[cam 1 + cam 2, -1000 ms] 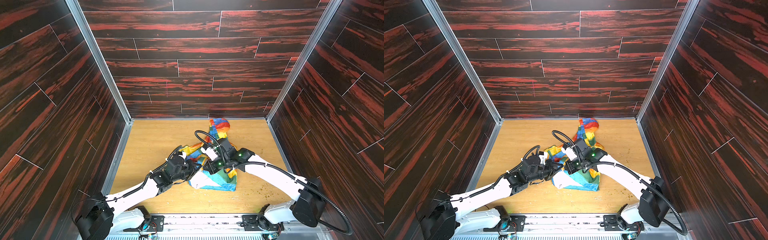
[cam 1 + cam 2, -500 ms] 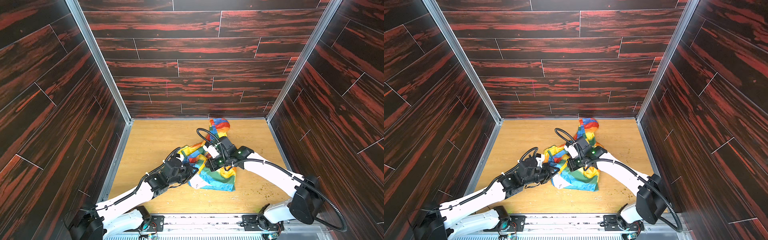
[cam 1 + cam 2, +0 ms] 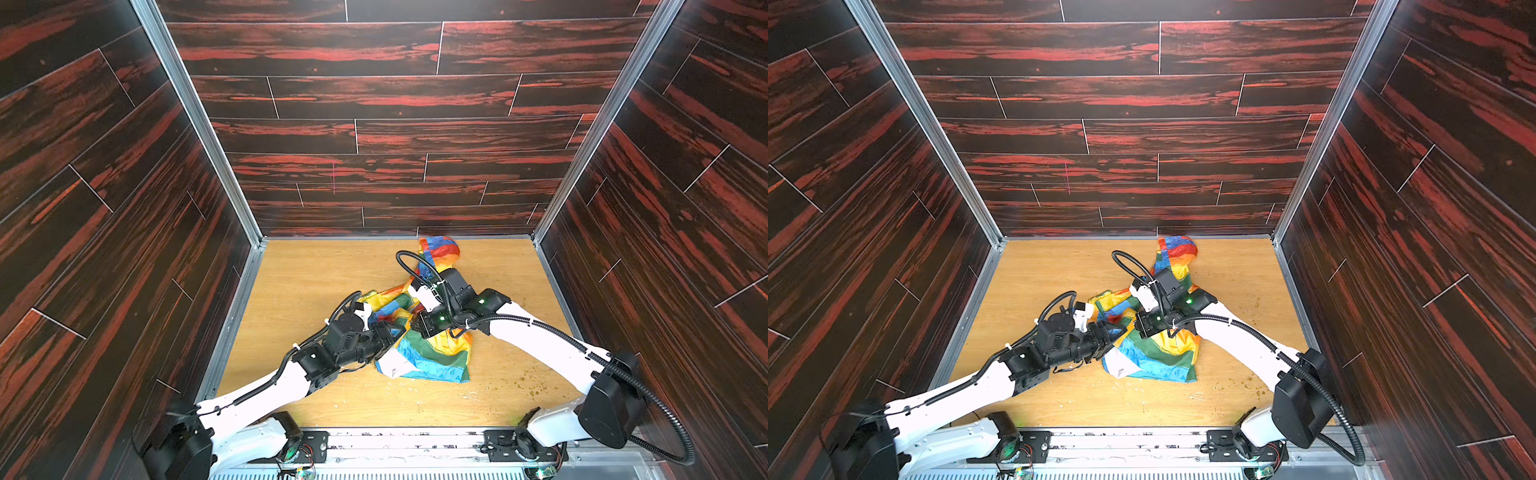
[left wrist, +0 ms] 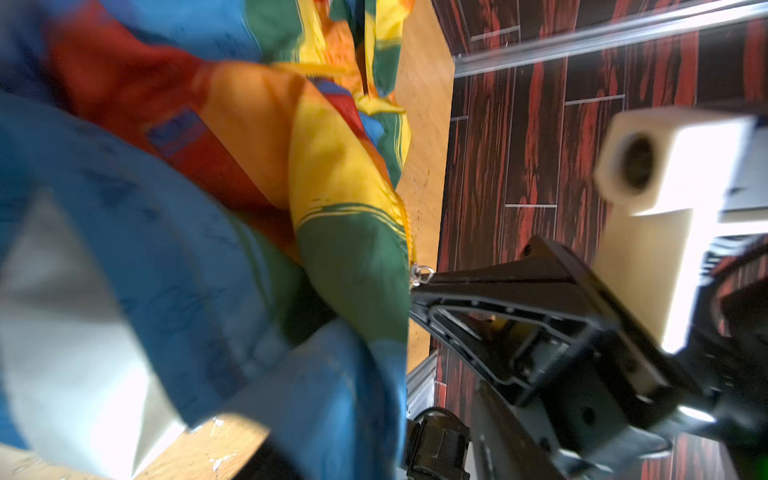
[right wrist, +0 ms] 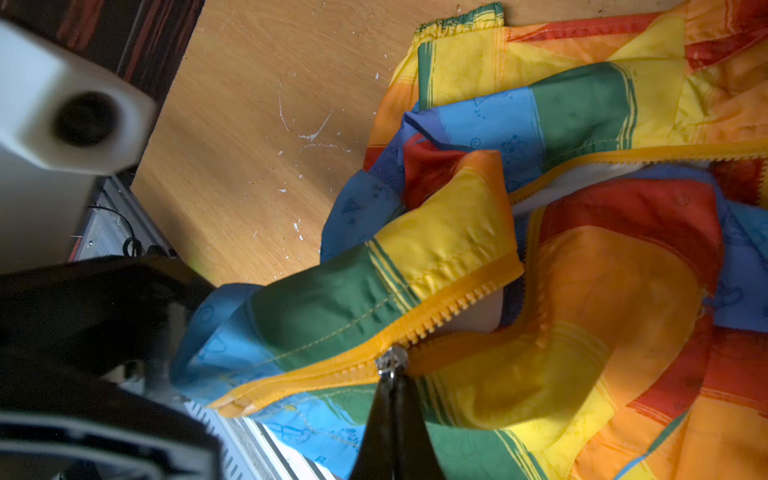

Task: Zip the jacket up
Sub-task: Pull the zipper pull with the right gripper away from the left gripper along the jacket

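A: What's on the table?
B: Pale wood-grain board. A thin, shiny jacket in colour blocks lies crumpled at its middle, one bunched end reaching the back edge.
A: And the grippers?
B: The right gripper pinches the small silver zipper pull on the yellow toothed zipper. The left gripper sits by the blue hem; its jaws are apart.

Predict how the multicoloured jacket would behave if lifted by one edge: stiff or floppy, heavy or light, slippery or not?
Probably floppy: the jacket lies crumpled in soft folds. Likely light for its size, since the fabric looks thin and creases finely beside the zipper. Possibly slippery, given its sheen; the right end effector pinches the zipper pull, not cloth.
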